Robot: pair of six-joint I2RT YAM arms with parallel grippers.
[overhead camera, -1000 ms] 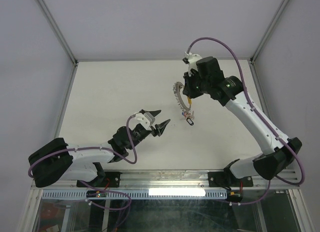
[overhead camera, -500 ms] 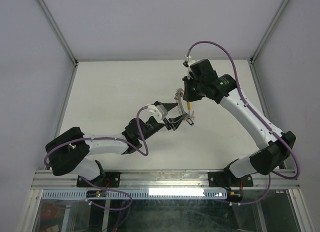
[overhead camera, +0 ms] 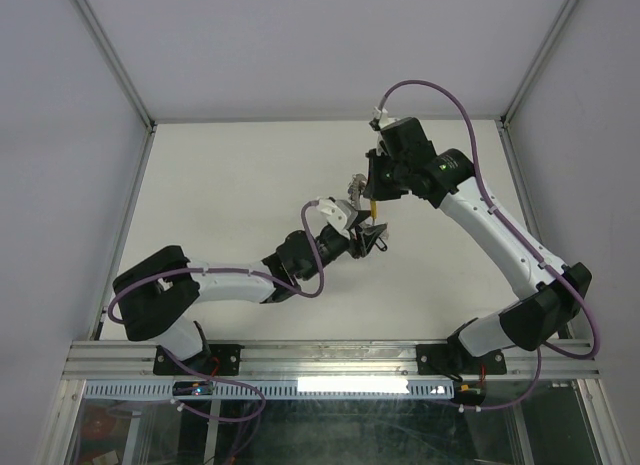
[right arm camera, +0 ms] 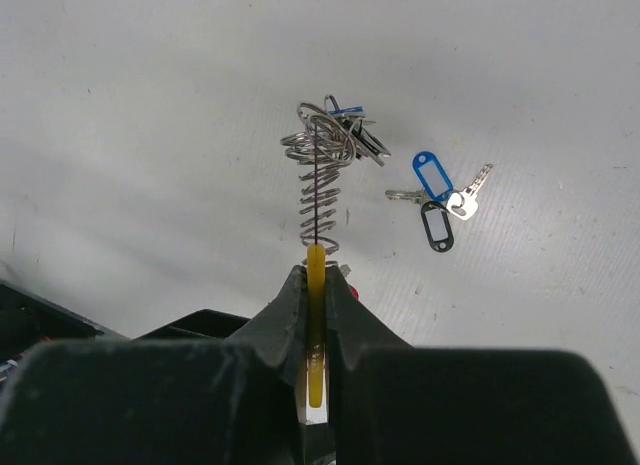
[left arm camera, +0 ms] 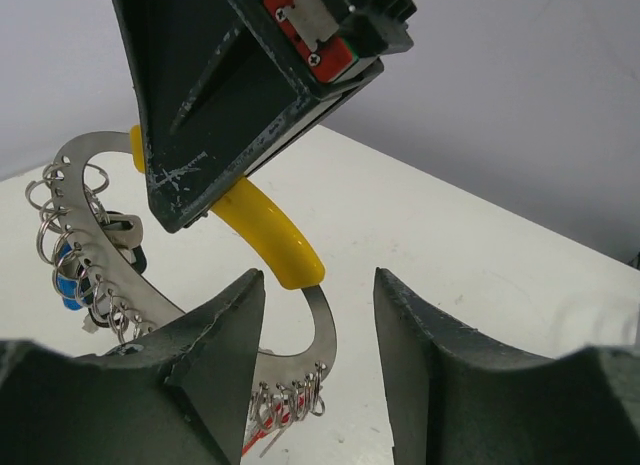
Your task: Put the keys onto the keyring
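Right gripper (right arm camera: pixel 315 277): It is squeezed tight on the yellow part of the keyring (right arm camera: pixel 318 200). The ring stands thin and on edge between its two fingers.
Left gripper (left arm camera: pixel 318 287): Its two fingers are apart with a clear gap. The low curve of the ring sits at that gap, just under the yellow part. I cannot tell if a finger touches it.
Keyring: It hangs in the air over the table (overhead camera: pixel 230 185), between the two grippers. Many small wire loops (left arm camera: pixel 290 400) hang from its silver band.
Keys: Some hang on the ring. Two lie loose on the table.
Only the right wrist view shows: the two loose keys. One has a blue tag (right arm camera: pixel 432 175) and one has a black tag (right arm camera: pixel 437 228). They lie close together, near the ring and to its right.
Only the left wrist view shows: the ring from the side as a round hoop, with a blue tag (left arm camera: pixel 68 280) hanging on its left part and a bit of red low down among the loops.
Only the top view shows: both arms whole, with their grippers meeting near the middle of the table.
Left arm: It lies low and long from the near left corner, and points up and to the right.
Right arm: It rises from the near right corner, bends high at the far side, and tips its gripper down and to the left.
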